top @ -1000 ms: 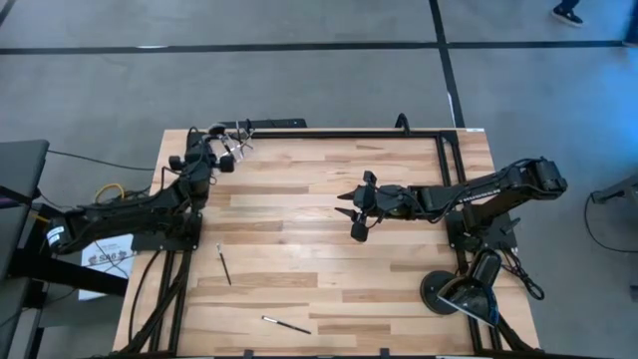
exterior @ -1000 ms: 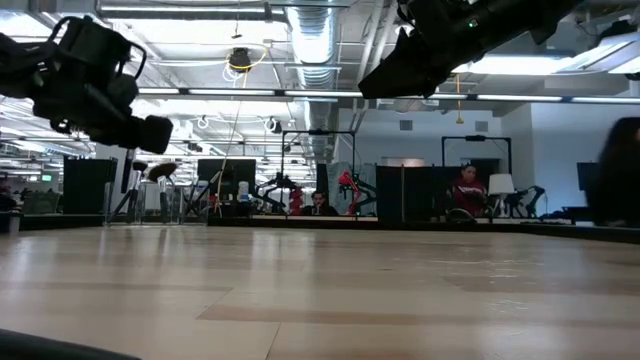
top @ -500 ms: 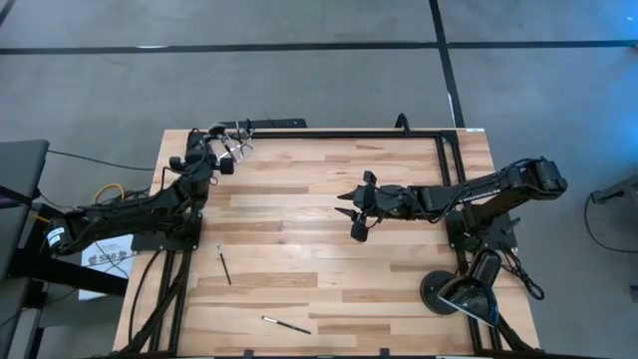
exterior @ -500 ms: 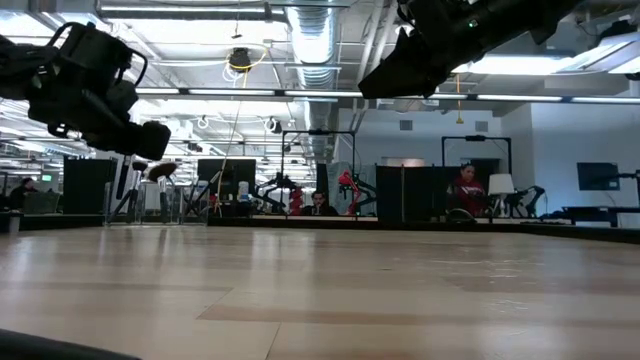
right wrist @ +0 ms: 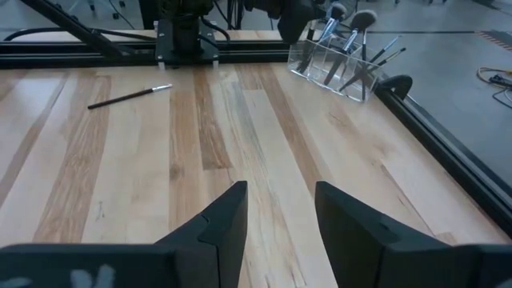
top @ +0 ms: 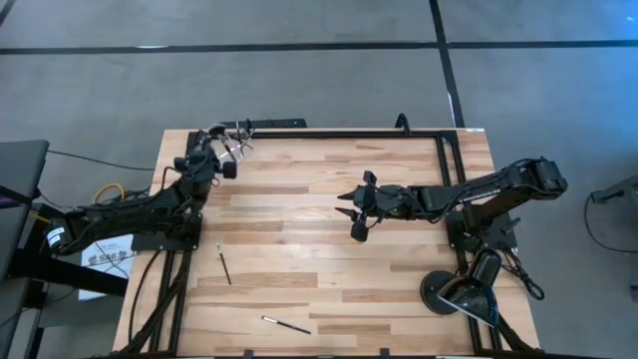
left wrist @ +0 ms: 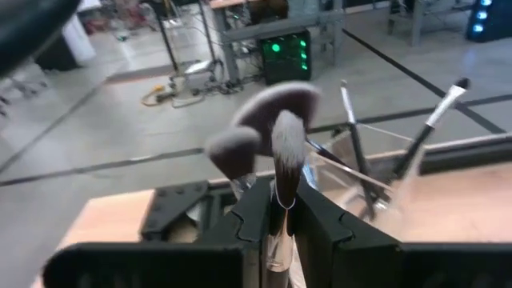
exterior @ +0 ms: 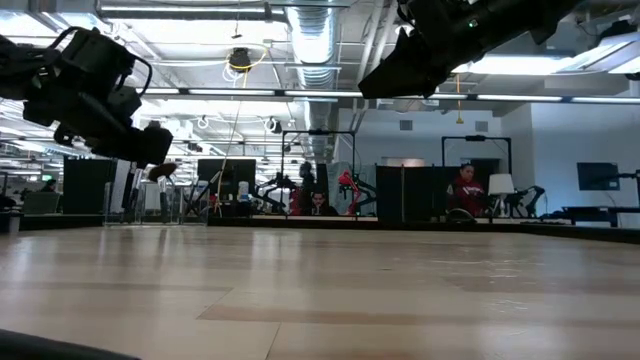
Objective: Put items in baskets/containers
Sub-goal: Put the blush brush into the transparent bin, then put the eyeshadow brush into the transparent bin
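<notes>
A clear plastic cup [top: 235, 140] stands at the table's far left corner with several brushes in it, and also shows as cup [right wrist: 334, 68]. Just short of it, above the table, my left gripper [top: 223, 164] is shut on a makeup brush [left wrist: 286, 146]. Its fluffy head points at the cup [left wrist: 372, 180], where a black fan head [left wrist: 280, 108] shows. Two more brushes, one brush [top: 224, 264] and another brush [top: 286, 324], lie flat on the wood. Over the table's middle my right gripper [top: 354, 211] hangs open, holding nothing. My left gripper pinches the brush between its two fingers at the silvery ferrule and upper handle [left wrist: 278, 228]. The brush lies along the fingers with its bristle head sticking out past their ends. The fingers come roughly level toward the far left corner. The brush is clear of the table.
A black frame rail [top: 339, 133] runs along the far edge behind the cup. A round black lamp base [top: 444, 294] sits at the near right corner. Bare wood [top: 299, 239] lies between the two arms. People and equipment [exterior: 465, 195] show in the room beyond.
My left gripper has tipped its fingers slightly downward beside the cup, keeping the brush between them.
</notes>
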### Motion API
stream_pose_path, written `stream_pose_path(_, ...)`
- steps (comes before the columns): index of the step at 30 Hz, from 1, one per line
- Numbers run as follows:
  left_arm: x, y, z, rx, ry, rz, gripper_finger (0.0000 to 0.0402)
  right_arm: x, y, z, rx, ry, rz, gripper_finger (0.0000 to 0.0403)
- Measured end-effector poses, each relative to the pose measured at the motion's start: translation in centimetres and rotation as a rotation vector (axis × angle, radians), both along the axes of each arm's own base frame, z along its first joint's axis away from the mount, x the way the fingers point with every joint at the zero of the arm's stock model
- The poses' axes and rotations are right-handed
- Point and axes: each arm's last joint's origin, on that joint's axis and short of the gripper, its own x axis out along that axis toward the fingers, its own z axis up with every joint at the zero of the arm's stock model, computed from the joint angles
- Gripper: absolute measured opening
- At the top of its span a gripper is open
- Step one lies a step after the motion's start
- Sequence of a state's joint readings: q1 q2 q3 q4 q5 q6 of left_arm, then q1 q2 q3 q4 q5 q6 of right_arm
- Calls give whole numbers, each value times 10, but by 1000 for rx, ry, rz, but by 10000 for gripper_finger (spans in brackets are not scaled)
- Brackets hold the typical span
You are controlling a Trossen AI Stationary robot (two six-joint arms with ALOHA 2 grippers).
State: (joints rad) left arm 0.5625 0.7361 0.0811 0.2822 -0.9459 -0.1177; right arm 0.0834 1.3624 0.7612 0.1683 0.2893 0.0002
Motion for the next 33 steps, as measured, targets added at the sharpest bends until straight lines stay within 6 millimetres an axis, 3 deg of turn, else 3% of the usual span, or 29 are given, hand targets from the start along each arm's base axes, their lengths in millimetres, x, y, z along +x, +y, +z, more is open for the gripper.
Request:
stream_pose_path(16,2,-1,-2,-46,-106,-56,49,0,0,0,0,0,0,136)
stream_pose_path(33,2,-1,-2,-47,-124,-54,112,0,0,0,0,0,0,135)
